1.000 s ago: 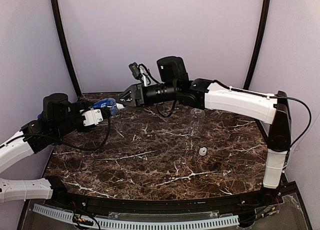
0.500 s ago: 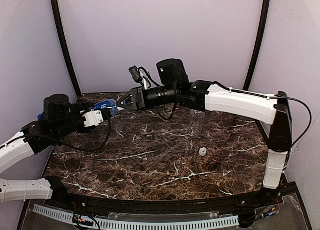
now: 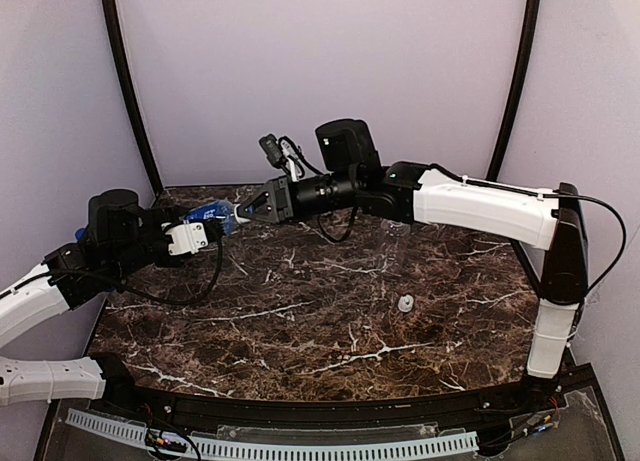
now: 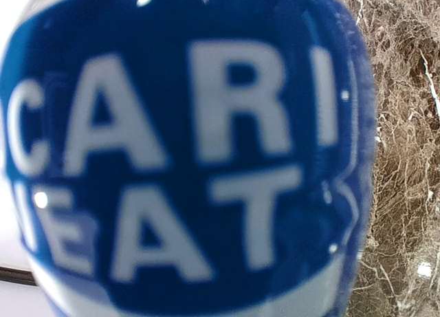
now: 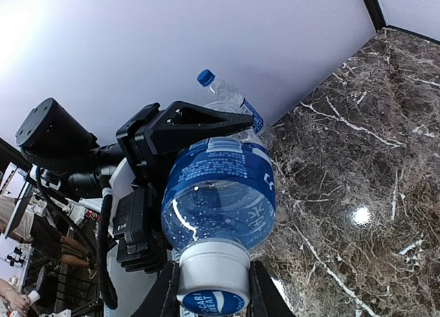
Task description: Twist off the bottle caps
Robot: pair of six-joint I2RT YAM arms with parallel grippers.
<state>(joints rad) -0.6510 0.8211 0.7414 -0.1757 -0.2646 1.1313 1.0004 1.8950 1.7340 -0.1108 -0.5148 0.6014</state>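
A blue-labelled bottle (image 3: pixel 208 214) hangs on its side above the table's back left, with my left gripper (image 3: pixel 192 229) shut on its body. In the left wrist view the blue label (image 4: pixel 185 159) fills the frame and hides the fingers. The bottle's white cap (image 5: pixel 212 279) points at my right gripper (image 5: pixel 212 293), which is shut on it, one finger (image 5: pixel 163 293) pressed against each side. In the top view the right gripper (image 3: pixel 244 213) meets the bottle's neck. A second bottle (image 5: pixel 234 104) with a dark blue cap (image 5: pixel 205 77) stands behind the held one.
A loose white cap (image 3: pixel 405 303) lies on the dark marble table (image 3: pixel 300 321) right of centre. A clear unlabelled bottle (image 3: pixel 394 228) stands at the back, partly hidden by the right arm. Purple walls close in the back and both sides.
My right gripper has stayed at the bottle's neck and closed on the white cap. The left arm and the bottle have stayed put.
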